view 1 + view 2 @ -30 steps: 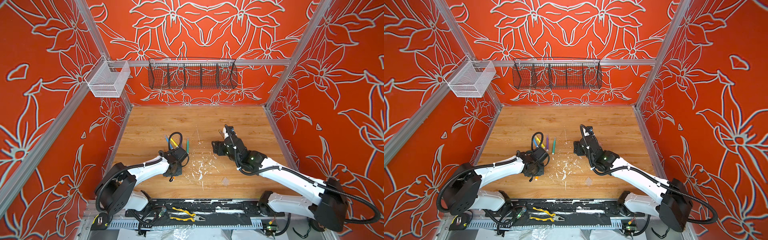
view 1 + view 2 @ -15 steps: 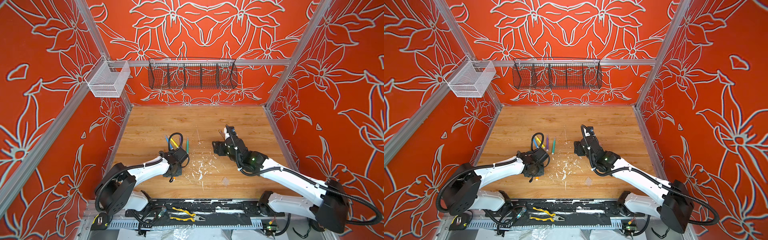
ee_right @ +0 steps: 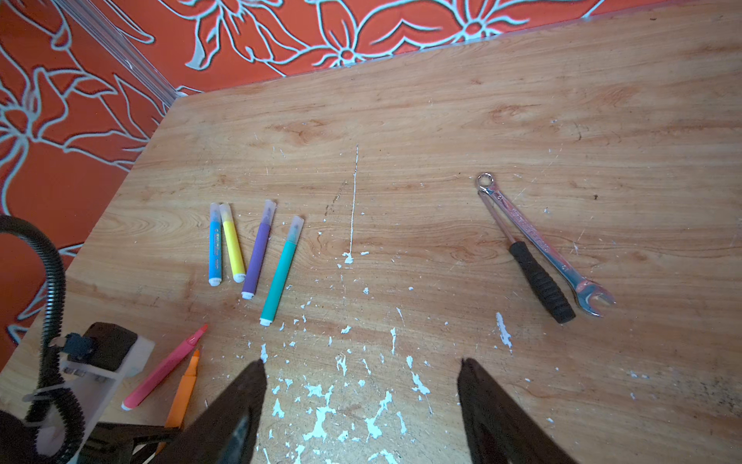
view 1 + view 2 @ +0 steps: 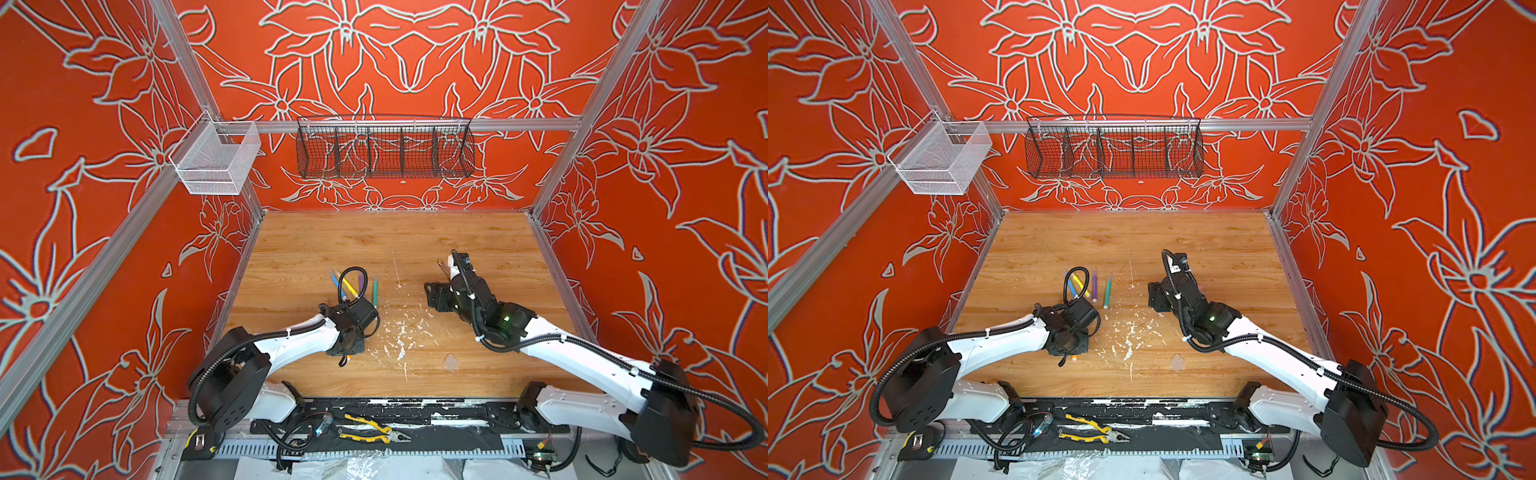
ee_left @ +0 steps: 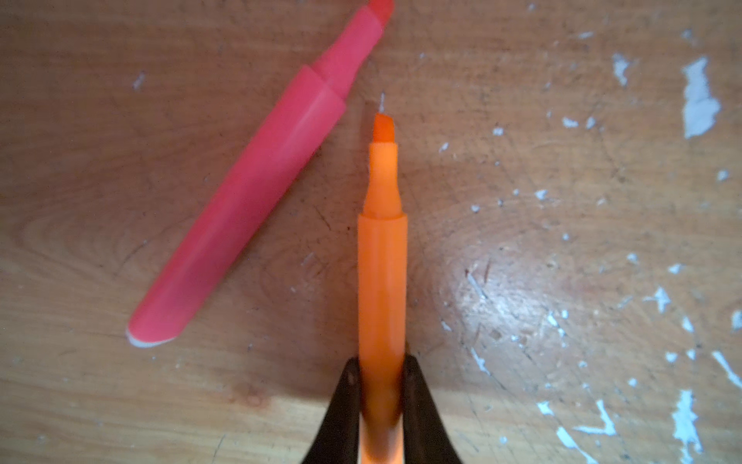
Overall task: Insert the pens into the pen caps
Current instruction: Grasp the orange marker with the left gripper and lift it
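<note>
My left end effector [image 5: 380, 367] grips the uncapped orange pen [image 5: 381, 265] by its rear. The pink pen [image 5: 241, 213] lies just beside it on the tabletop [image 5: 562, 241]. Four capped pens [image 3: 257, 253] lie farther back. My right end effector [image 3: 361, 363] is spread wide.

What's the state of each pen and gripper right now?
left gripper: shut on the orange pen
right gripper: open, empty
orange pen: uncapped, gripped near its rear end
pink pen: uncapped, lying loose
blue pen: capped, lying flat
yellow pen: capped, lying flat
purple pen: capped, lying flat
green pen: capped, lying flat
</note>
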